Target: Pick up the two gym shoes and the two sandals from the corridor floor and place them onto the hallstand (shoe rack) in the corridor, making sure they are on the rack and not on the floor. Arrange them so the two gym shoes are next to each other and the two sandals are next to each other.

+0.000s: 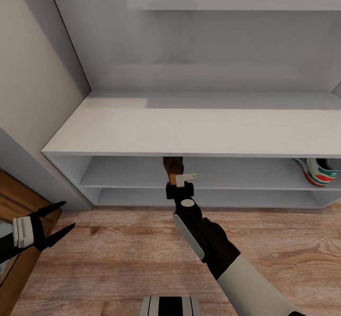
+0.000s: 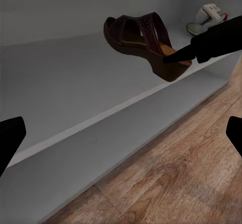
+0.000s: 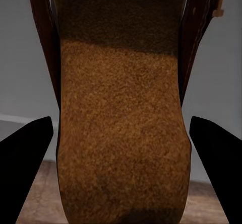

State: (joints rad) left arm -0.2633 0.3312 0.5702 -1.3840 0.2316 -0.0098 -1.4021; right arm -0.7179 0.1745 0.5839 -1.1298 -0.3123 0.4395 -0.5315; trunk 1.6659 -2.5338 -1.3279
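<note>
a dark brown sandal (image 1: 173, 166) is held at its heel end by the right gripper (image 1: 179, 181), whose fingers are closed on the tan footbed; the sandal is carried into the upper open tier of the pale grey hallstand (image 1: 142, 131), its front part hidden under the flat top in the head view; in the left wrist view the same sandal (image 2: 146, 43) is seen raised above the shelf board, tilted, with a dark fingertip (image 2: 176, 58) of the right gripper laid on its heel; whether its sole touches the shelf cannot be told; in the right wrist view the tan footbed (image 3: 121, 133) is seen up close between the two dark fingers (image 3: 25, 168), with the brown straps at either side; a gym shoe (image 1: 319, 170) with green stripes and an orange-red heel is seen lying on the same upper tier, well apart, toward the right end, and it also shows as a pale shape (image 2: 207, 16) in the left wrist view; the left gripper (image 1: 57, 221) is held low over the wood-grain corridor floor (image 1: 118, 259) at the left, its fingers spread and nothing between them.
</note>
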